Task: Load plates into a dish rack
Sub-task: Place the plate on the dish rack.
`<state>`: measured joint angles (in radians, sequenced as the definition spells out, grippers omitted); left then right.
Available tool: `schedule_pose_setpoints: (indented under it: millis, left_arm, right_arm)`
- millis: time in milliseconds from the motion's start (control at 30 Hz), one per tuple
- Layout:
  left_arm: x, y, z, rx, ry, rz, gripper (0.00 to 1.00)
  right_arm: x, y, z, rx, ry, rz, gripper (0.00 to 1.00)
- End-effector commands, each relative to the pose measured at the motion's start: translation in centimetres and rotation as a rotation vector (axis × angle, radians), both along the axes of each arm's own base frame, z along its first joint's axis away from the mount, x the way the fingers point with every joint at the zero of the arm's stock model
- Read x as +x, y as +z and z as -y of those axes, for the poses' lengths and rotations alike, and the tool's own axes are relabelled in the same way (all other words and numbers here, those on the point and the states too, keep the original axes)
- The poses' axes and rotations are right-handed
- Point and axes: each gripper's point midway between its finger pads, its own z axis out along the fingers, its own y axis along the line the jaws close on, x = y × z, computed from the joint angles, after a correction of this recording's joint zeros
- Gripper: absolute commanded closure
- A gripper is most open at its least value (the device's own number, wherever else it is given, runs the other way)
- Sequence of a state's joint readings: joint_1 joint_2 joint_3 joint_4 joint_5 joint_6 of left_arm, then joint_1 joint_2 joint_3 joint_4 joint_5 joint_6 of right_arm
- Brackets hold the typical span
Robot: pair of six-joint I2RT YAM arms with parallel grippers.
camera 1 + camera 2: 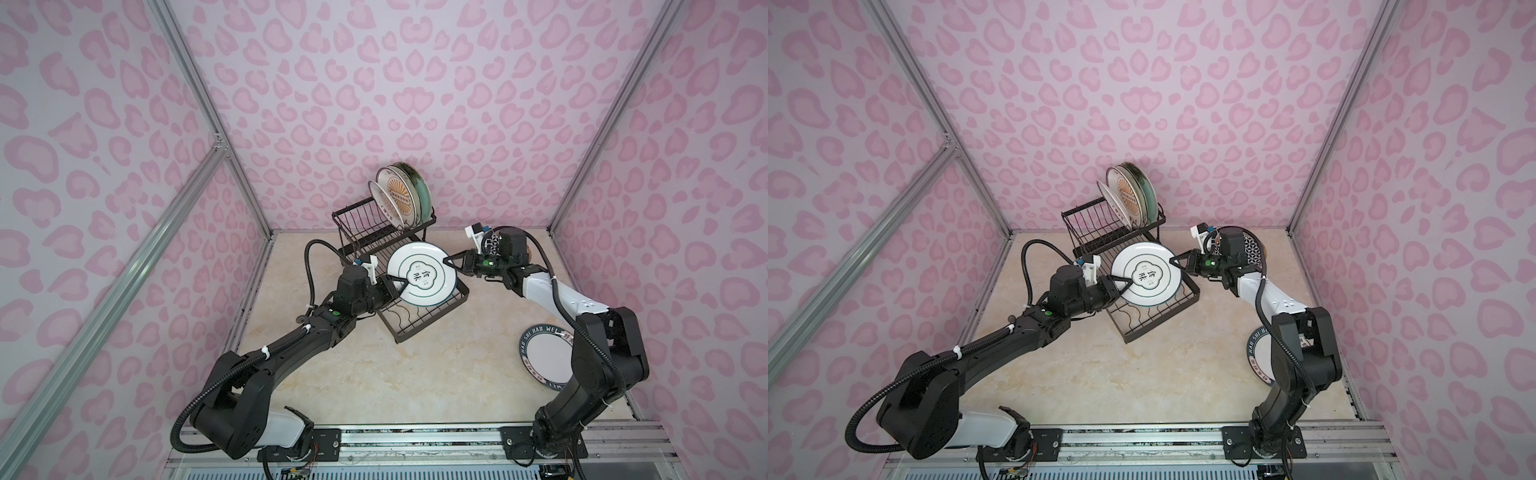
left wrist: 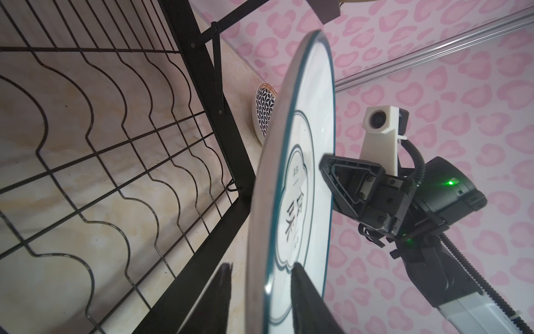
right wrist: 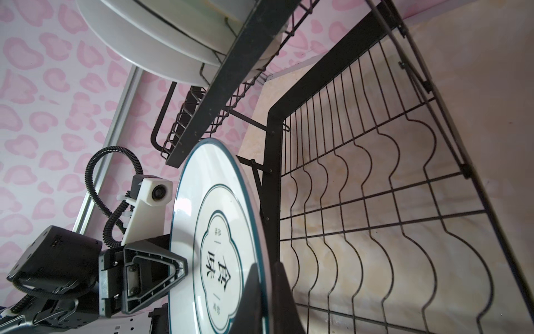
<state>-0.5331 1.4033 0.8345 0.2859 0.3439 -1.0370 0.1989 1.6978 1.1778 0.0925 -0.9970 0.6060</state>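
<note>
Item 1, white cloud-outline plate point(image 1: 422, 276): white, teal rings, a cloud-shaped frame with two dark characters at centre. Held in the air, tilted, over the lower tray point(image 1: 419, 328) of the dish rack point(image 1: 374, 245). Its lower edge is close to the tray's wavy wires; contact cannot be told

Item 2, right hand point(image 1: 449, 262): closed on the plate's rim, on the side toward the surface's right edge. The right wrist view shows its fingers point(image 3: 254, 295) pinching that rim

Item 3, left hand point(image 1: 400, 286): at the opposite rim, one finger over the plate's face, one beneath. In the left wrist view the rim lies between the fingers point(image 2: 303, 295); the lower one seems to stand off the underside, so a grip cannot be told

Item 4, dish rack: black wire, two tiers, at the middle of the far edge of the surface point(image 1: 365, 382), set at an angle, with the lower tray reaching toward the centre

Item 5, upper basket point(image 1: 357, 216): carries plates standing on edge at its right end, namely a cream plate point(image 1: 383, 199), an orange sunburst plate point(image 1: 401, 195) and a pale teal plate point(image 1: 424, 199) behind

Item 6, teal-lettered plate point(image 1: 540, 353): flat on the surface near the right edge, partly covered by the right arm point(image 1: 602, 345)

Item 7, black-white geometric plate point(image 1: 1252, 253): near the far right corner, behind the right wrist, mostly hidden
</note>
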Motion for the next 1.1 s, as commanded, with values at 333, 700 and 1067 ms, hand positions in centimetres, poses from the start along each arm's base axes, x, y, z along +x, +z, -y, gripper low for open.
schedule_pose_setpoints:
  millis: [333, 700, 1067]
  left_arm:
    - [0.0, 1.5, 0.0, -0.015, -0.013, 0.051, 0.92]
    - [-0.5, 3.5, -0.4, -0.044, -0.03, 0.088, 0.97]
    - [-0.6, 4.2, -0.8, -0.049, -0.03, 0.103, 0.97]
  right_arm:
    - [-0.8, 0.9, -1.3, 0.012, 0.042, 0.03, 1.0]
    - [-0.7, 1.2, -1.4, 0.036, 0.034, 0.035, 0.71]
    - [-2.3, 1.5, -2.5, 0.08, 0.092, 0.029, 0.58]
